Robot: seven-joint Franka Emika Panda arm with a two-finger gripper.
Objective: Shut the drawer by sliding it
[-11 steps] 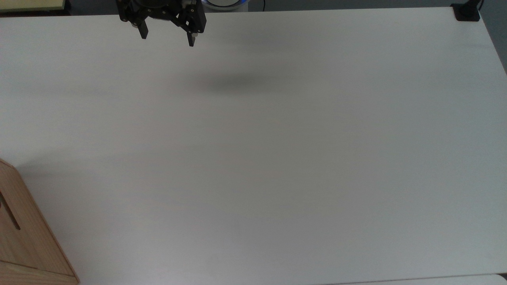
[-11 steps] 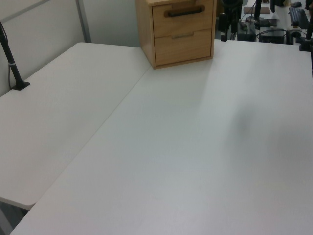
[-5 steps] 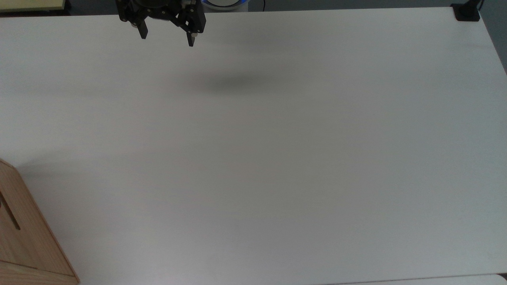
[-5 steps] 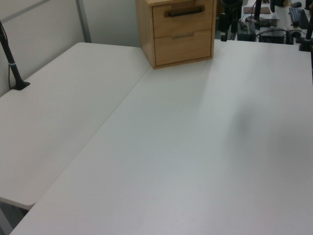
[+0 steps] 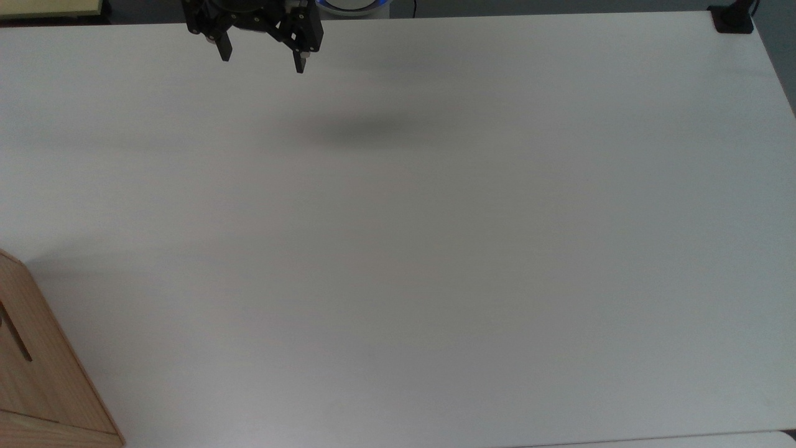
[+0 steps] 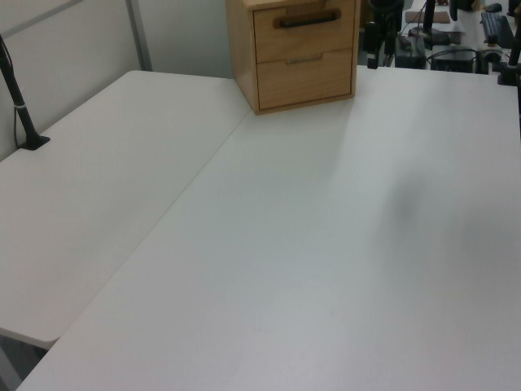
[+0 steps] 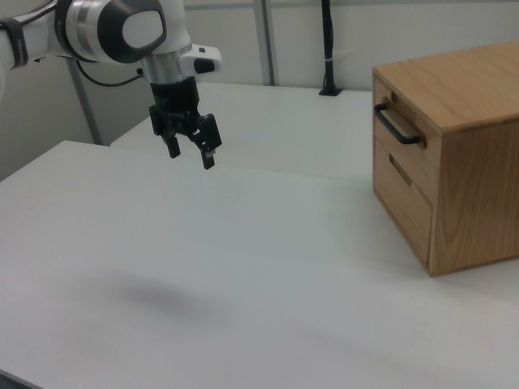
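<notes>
The drawer point(image 6: 305, 37) is the upper one in a pale wooden cabinet point(image 6: 244, 57) at the far end of the table in the left view. It has a black bar handle point(image 6: 308, 19), and its front looks about level with the cabinet front. In the right view the drawer point(image 7: 388, 139) and its handle point(image 7: 399, 126) face the right view's left. My gripper point(image 7: 190, 154) hangs open and empty well above the table, far from the handle. The top view shows the gripper point(image 5: 262, 61) at the upper edge and a cabinet corner point(image 5: 43, 373) at bottom left.
A white table point(image 5: 435, 249) spreads between the gripper and the cabinet, with the gripper's shadow point(image 5: 367, 132) on it. A black clamp post point(image 6: 20, 106) stands at the left view's left edge. A second lower drawer point(image 6: 305, 80) with a slot sits under the first.
</notes>
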